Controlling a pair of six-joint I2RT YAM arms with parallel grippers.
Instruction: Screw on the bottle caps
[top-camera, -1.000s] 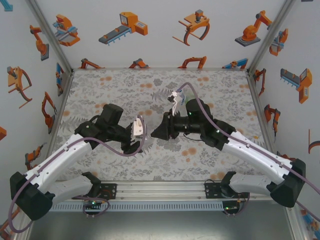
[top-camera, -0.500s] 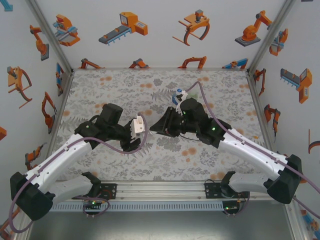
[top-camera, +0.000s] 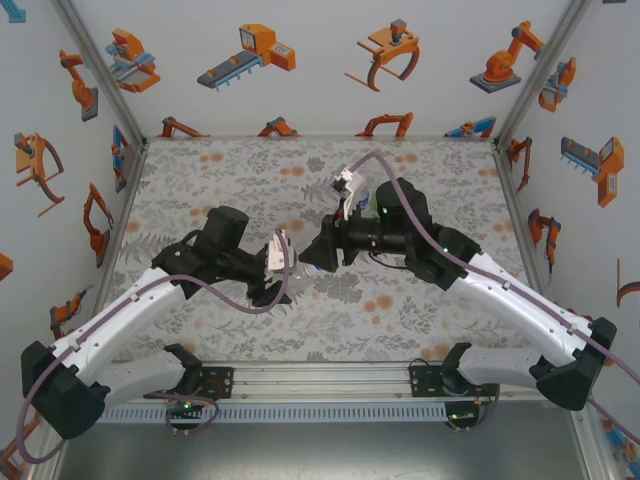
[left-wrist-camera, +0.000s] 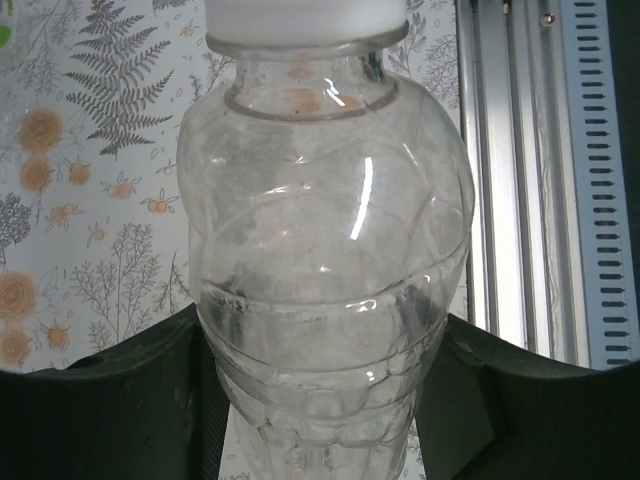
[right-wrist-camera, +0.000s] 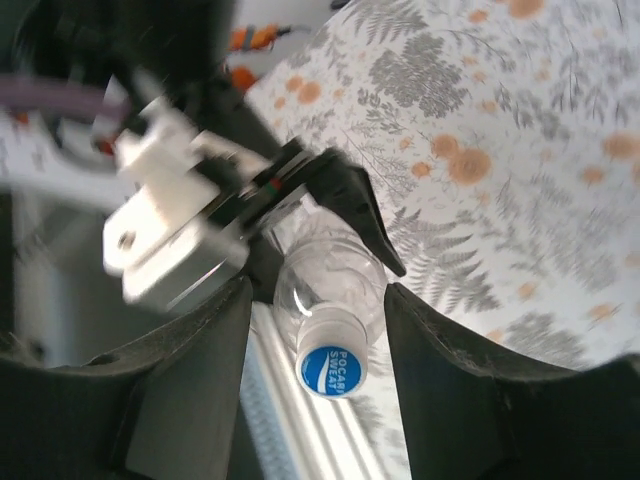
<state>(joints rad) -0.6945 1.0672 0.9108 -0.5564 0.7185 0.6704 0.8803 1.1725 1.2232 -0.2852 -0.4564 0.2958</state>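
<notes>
The left gripper (left-wrist-camera: 320, 325) is clamped on the lower body of the plain clear bottle (left-wrist-camera: 320, 230). It holds the bottle off the bench (top-camera: 440, 180) near its middle, lying roughly level, with the neck pointing toward 3 o'clock in the top view. The whitish cap (right-wrist-camera: 331, 366), blue-printed on its face, sits on that neck; how far down the thread it is seated cannot be told. What has just changed is on the right. The right gripper (right-wrist-camera: 320, 330) has let go, and its jaws now stand partly open on either side of the cap at 9 and 3 o'clock in its wrist view, with a gap showing on each side, so it holds nothing. This looks like the release between turns: one twist made, the wrist unwound, and a fresh grip needed before the next twist. The cap is therefore probably started but not yet proven tight. Against the earlier top views, the right wrist was rolled over and dipped toward 8 o'clock half a second ago. It has now swung back level, close to its stance of a second ago. The left arm and the bottle have hardly shifted, and the left grip is unchanged.
</notes>
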